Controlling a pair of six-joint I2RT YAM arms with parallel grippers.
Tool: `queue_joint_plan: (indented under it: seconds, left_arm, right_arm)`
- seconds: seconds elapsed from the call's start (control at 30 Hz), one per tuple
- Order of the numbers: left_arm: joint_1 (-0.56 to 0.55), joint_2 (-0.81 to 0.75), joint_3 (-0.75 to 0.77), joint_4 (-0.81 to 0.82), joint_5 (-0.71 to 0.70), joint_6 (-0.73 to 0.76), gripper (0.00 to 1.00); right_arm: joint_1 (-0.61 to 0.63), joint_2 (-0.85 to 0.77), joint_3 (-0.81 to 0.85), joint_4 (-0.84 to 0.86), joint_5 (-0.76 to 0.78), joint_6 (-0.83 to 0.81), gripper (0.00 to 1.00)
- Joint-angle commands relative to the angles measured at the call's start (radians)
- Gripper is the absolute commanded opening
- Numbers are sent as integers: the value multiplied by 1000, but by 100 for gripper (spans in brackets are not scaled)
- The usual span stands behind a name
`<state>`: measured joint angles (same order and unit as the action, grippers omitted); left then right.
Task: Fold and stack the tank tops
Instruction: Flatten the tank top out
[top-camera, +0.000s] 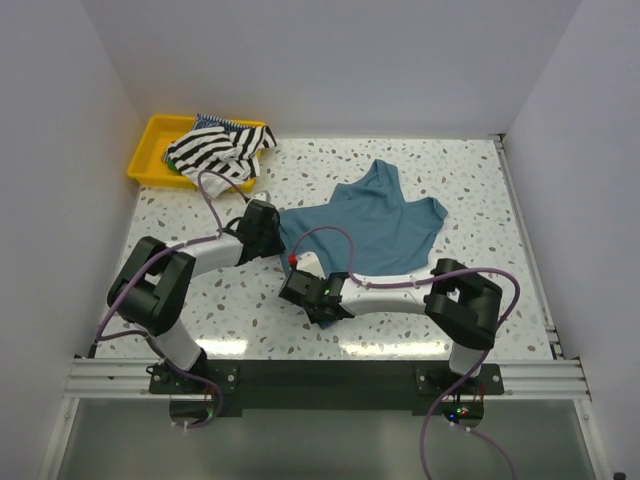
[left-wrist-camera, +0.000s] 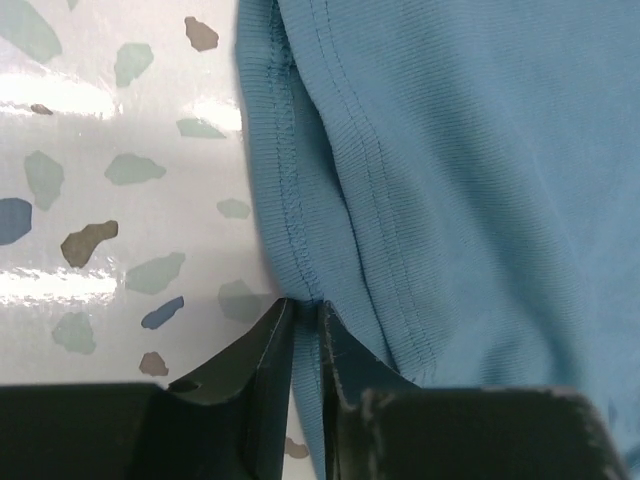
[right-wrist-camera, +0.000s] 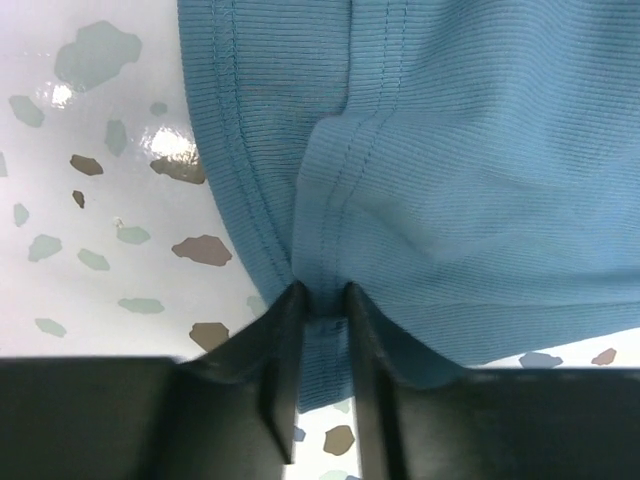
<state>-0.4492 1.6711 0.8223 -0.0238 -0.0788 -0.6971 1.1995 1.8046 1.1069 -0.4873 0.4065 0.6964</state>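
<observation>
Teal top (right-wrist-camera: 450, 150) hem inside right hand (right-wrist-camera: 322, 292)

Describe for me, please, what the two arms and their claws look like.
Both the left arm and right arm have white links between bulky black joint housings, each trailed by a looping purple cable. The right arm shows a small green light. The left claw and right claw have flat black fingers tapering to thin tips.

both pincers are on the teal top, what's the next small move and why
Probably lift both slightly, together. The left pincer and right pincer each pinch a stitched edge of the teal tank top, which lies spread on the table; raised edges could then fold over the body.
</observation>
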Motion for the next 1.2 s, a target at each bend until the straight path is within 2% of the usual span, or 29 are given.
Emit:
queue_joint_plan:
  seconds: [0.0, 0.23, 0.37, 0.6, 0.63, 0.7, 0.83, 1.03, 1.17]
  left_arm:
    - [-14, 68, 1, -102, -81, 2, 20]
    - [-22, 67, 6, -136, -153, -8, 0]
    - [-22, 49, -5, -154, -187, -25, 0]
    - [-22, 33, -18, -163, -185, -33, 0]
    - [-22, 27, -23, -163, -177, -33, 0]
    - [-22, 18, -40, -162, -173, -33, 0]
    - [-22, -17, -71, -162, -167, -36, 0]
    - [-39, -89, -138, -160, -138, -58, 0]
    - [-71, -140, -175, -169, -127, -68, 0]
  right_arm:
    - [2, -17, -27, 19, 18, 21, 24]
    - [-5, -60, -62, 27, 35, 46, 10]
    - [-9, -128, -103, 24, 51, 69, 9]
    - [-15, -217, -179, 38, 49, 104, 18]
    - [-15, -224, -189, 42, 49, 110, 17]
    - [-17, -254, -220, 46, 49, 130, 9]
    - [-17, -339, -275, 52, 54, 167, 2]
    - [-17, -512, -324, -132, 176, 294, 0]
    - [-21, -681, -373, -375, 297, 480, 0]
